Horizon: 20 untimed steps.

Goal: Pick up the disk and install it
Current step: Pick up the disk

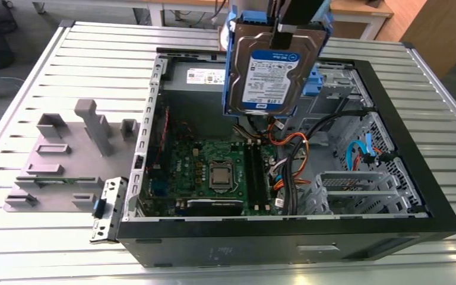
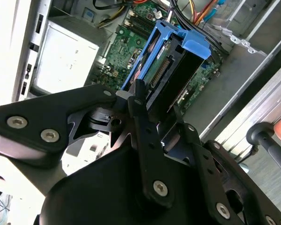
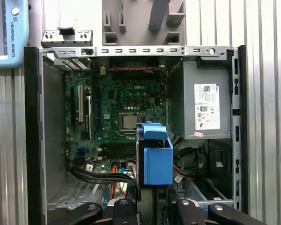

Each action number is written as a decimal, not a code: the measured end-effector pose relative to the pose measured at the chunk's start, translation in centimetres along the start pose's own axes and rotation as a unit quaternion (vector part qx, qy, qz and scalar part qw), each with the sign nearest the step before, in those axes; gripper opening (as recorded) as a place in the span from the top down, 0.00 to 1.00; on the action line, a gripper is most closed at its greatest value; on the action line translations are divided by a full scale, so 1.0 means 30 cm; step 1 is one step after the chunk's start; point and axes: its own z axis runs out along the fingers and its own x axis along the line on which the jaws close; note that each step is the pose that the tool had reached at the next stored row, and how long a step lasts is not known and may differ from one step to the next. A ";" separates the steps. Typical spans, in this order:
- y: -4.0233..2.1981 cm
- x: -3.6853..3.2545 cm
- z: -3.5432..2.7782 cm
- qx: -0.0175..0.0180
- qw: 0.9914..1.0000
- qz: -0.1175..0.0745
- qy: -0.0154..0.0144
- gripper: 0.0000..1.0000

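My gripper (image 1: pixel 285 34) is shut on the disk (image 1: pixel 269 71), a silver drive with a blue-and-white label in a blue plastic carrier. It hangs upright in the air above the open computer case (image 1: pixel 386 107), over the case's far middle part. In both wrist views the disk (image 2: pixel 175 65) (image 3: pixel 157 159) points down toward the green motherboard (image 3: pixel 117 112), with the gripper (image 2: pixel 158 101) (image 3: pixel 152 199) clamped on its upper end. One black finger (image 2: pixel 140 112) lies flat against the drive's side.
The grey power-supply box (image 1: pixel 200 80) (image 3: pixel 206 105) sits in the case's far corner. A blue bracket (image 1: pixel 317 80), cables (image 1: pixel 291 154) and a metal drive cage (image 1: pixel 358 190) lie at the exterior view's right. A grey fixture (image 1: pixel 69 154) stands on the slatted table (image 1: pixel 22 119).
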 end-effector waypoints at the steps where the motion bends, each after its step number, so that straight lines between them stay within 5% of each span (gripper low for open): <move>1: 0.000 0.008 0.000 0.000 1.000 0.000 0.000 0.65; 20: -0.006 0.143 -0.002 0.000 1.000 0.000 0.000 0.65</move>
